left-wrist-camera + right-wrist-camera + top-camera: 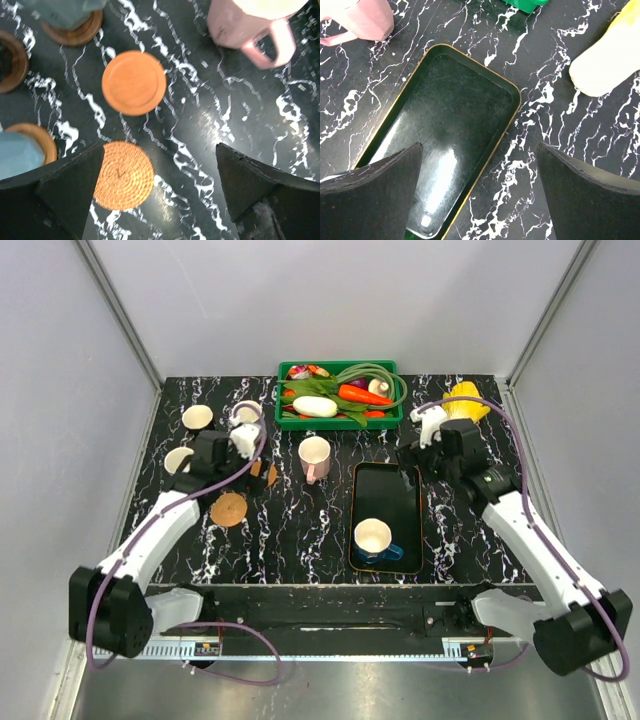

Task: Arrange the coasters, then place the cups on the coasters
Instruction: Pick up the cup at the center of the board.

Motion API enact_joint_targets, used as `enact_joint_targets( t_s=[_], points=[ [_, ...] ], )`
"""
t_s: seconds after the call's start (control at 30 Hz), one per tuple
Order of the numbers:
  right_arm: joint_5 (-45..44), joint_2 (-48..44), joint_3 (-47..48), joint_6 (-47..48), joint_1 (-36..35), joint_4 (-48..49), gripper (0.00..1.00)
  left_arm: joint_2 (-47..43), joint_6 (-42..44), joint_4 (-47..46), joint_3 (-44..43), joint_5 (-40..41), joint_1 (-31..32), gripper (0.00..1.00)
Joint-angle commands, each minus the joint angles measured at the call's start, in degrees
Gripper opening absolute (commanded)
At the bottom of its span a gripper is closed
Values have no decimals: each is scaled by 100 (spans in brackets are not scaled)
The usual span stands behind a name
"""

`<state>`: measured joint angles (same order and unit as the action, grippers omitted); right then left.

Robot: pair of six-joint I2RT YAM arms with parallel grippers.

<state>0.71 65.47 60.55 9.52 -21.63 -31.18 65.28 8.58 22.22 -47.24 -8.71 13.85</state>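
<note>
Item: pink cup [314, 456], standing on the table [300, 535] at 10 o'clock from the black tray [388, 490]. Likely stiff, glazed, slippery and chippable, so pinch it across the rim, clear of the handle. Your left gripper [160, 170] and right gripper [480, 165] are both spread wide and empty.

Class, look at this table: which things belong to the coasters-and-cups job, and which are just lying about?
For the job: smooth coaster, woven coaster, pink cup, blue cup, light blue cup.
Lying about: black tray, green basket of vegetables, yellow object.
</note>
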Motion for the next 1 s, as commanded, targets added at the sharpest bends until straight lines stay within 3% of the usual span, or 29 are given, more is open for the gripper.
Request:
enact_joint_targets(
  t_s=[0.0, 0.3, 0.67, 0.97],
  points=[
    [-299, -692, -315, 191, 27, -108, 100, 564, -356, -350, -697, 519, 644, 99],
    [-220, -1028, -799, 147, 185, 270, 100, 1961, -840, -402, -1533, 845, 1805, 99],
    [-89, -940, -1011, 173, 291, 393, 100, 3148, -1367, -499, -2280, 958, 1938, 99],
    [149, -922, -1081, 199, 335, 428, 100, 3659, -1464, -332, -2536, 1178, 1929, 84]
  ],
)
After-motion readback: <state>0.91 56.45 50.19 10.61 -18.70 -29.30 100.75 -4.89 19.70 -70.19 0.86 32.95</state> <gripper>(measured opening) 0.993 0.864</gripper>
